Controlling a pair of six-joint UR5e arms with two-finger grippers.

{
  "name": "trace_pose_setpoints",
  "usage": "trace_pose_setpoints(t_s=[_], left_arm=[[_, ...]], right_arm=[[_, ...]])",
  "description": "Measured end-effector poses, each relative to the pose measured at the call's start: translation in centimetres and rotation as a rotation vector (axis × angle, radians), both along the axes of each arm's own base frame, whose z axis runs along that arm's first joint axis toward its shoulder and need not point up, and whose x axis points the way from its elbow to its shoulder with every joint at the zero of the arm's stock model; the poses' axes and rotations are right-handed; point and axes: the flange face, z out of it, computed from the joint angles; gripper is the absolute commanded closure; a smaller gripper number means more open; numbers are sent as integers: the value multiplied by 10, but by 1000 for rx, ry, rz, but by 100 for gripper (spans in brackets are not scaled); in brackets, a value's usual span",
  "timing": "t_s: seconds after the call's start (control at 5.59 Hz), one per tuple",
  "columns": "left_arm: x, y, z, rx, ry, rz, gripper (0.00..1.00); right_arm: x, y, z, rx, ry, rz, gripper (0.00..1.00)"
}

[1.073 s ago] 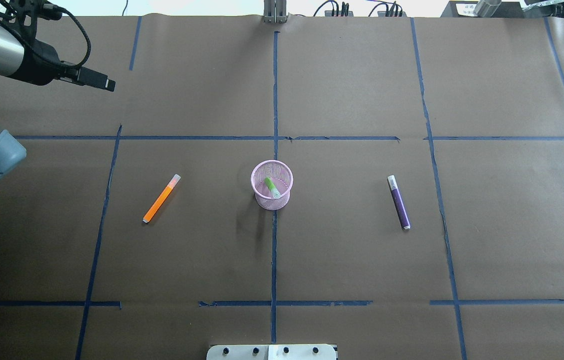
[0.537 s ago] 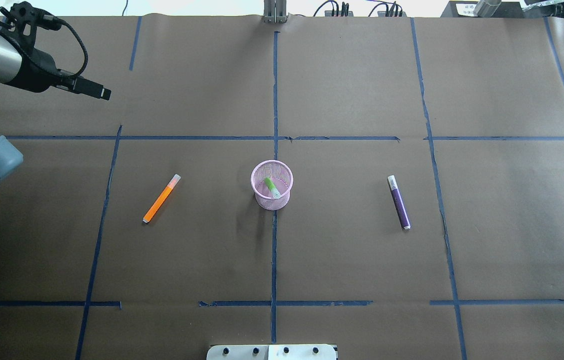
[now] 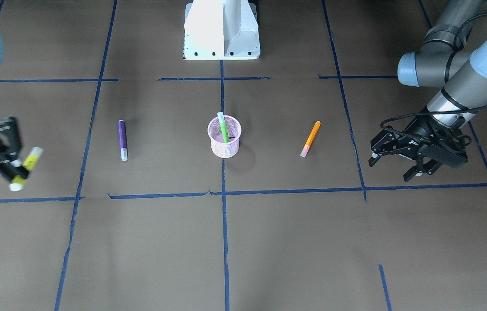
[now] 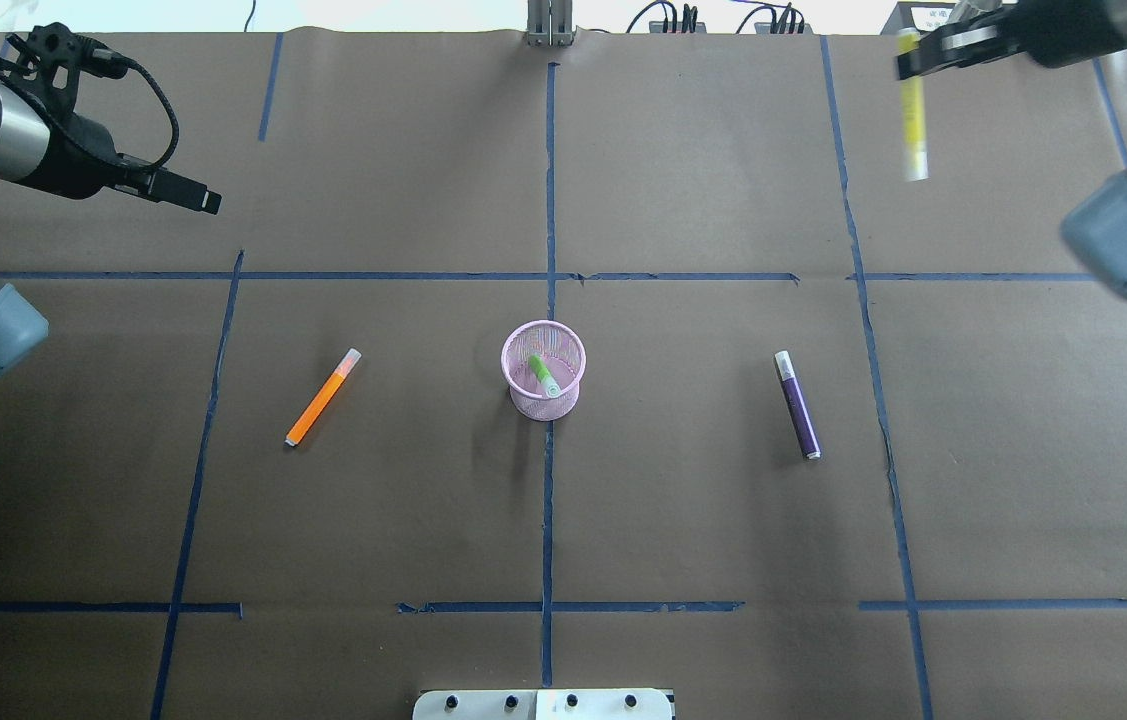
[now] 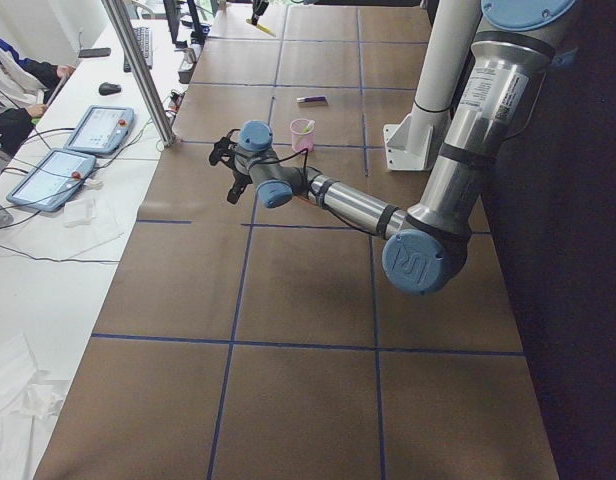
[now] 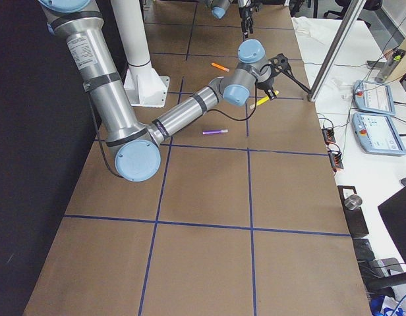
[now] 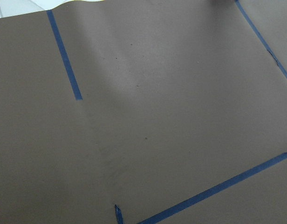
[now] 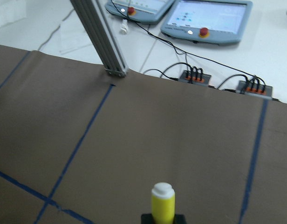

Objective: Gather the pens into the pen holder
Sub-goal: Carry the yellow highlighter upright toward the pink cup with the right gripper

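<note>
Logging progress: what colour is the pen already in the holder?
Green; the green pen shows best in the front-facing view.

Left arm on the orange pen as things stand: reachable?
Probably yes. The left gripper is open and empty. The orange pen lies flat on that arm's side of the pen holder, apart from it, with nothing between gripper and pen.

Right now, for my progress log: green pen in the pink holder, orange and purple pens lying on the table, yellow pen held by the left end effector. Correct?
Not quite: the yellow pen is held by the right end effector, as the overhead exterior view shows. The left end effector is open and empty. The rest stands.
</note>
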Motion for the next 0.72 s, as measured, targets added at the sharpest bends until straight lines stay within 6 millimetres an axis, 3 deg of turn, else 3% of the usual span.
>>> trace_pose_setpoints(t_s=[0.18, 0.54, 0.72], left_arm=[[2, 0, 3, -4, -3, 3, 0], [15, 0, 12, -18, -14, 19, 0], [18, -1, 19, -28, -21, 24, 0]], right_arm=[[-48, 23, -29, 73, -72, 39, 100], [-147, 77, -66, 166, -182, 135, 100], [-177, 100, -80, 191, -218, 148, 100]])
